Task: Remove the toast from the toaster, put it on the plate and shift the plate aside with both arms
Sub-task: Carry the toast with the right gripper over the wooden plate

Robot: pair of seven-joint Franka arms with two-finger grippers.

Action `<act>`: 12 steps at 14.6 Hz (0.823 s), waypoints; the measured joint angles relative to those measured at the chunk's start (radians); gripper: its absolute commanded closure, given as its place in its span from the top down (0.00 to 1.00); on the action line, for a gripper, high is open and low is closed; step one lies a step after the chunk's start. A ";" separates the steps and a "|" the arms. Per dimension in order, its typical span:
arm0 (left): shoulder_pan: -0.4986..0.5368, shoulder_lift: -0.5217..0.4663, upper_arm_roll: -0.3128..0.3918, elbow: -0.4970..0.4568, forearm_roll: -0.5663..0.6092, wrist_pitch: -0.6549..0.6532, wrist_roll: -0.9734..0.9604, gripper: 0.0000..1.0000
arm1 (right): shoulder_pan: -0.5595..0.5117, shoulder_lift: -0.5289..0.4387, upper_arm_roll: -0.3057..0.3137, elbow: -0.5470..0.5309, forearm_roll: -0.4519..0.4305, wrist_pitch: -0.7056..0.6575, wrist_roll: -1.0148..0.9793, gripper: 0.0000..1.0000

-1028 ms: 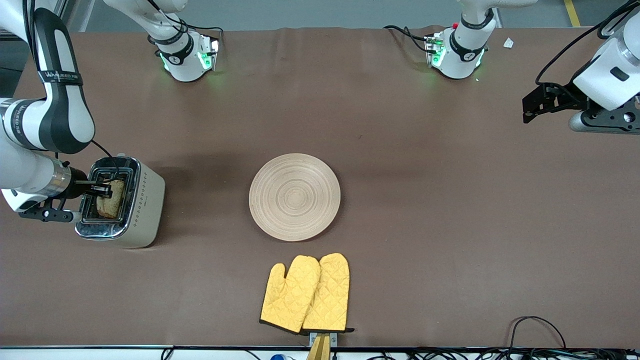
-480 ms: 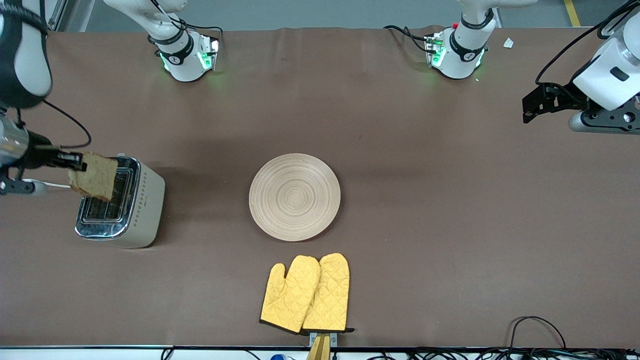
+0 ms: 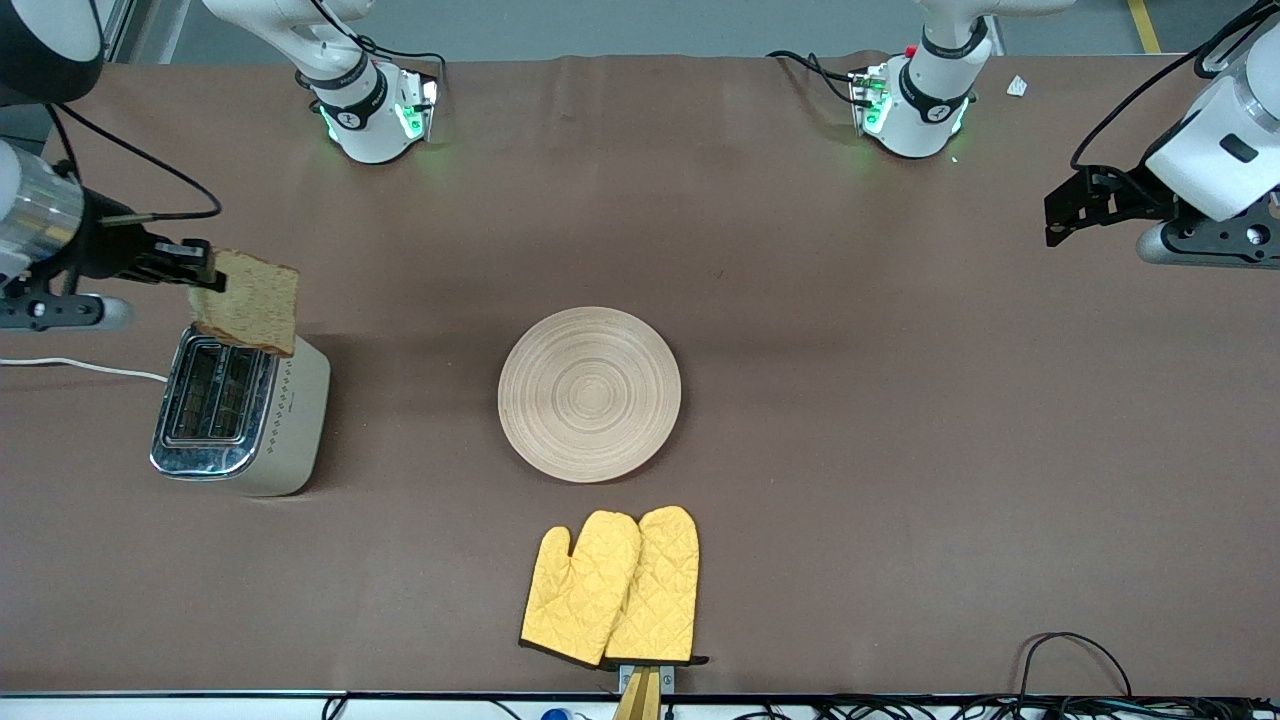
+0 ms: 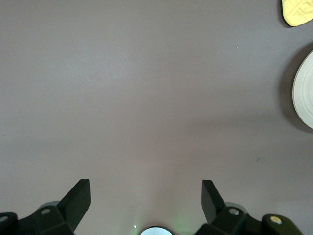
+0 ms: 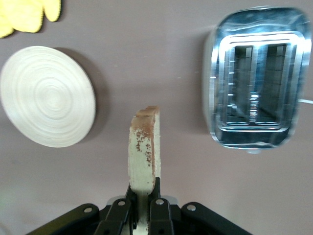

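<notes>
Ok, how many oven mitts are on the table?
2, side by side and overlapping: one mitt toward the right arm's end, the other mitt beside it, both nearer the camera than the plate.

plate (image 3: 589,393) mid-table, mitts (image 3: 612,586) nearer the camera, toaster (image 3: 242,412) toward the right arm's end

R gripper (image 3: 205,272) holds toast (image 3: 247,301) over toaster (image 3: 240,415) | plate (image 3: 589,393) bare

Right gripper (image 3: 195,268) seemingly clamped mid-air; left gripper (image 4: 145,196) waits, spread wide
</notes>
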 measured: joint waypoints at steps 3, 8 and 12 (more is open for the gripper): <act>0.001 0.000 0.000 0.000 0.000 0.000 0.000 1.00 | 0.049 0.014 0.002 -0.120 0.145 0.169 0.040 0.00; 0.001 0.001 0.001 0.000 0.000 -0.001 0.000 1.00 | 0.174 0.076 0.004 -0.288 0.332 0.488 0.062 0.00; 0.001 0.001 0.000 0.000 0.000 -0.001 0.000 1.00 | 0.267 0.147 0.004 -0.353 0.473 0.639 0.065 0.00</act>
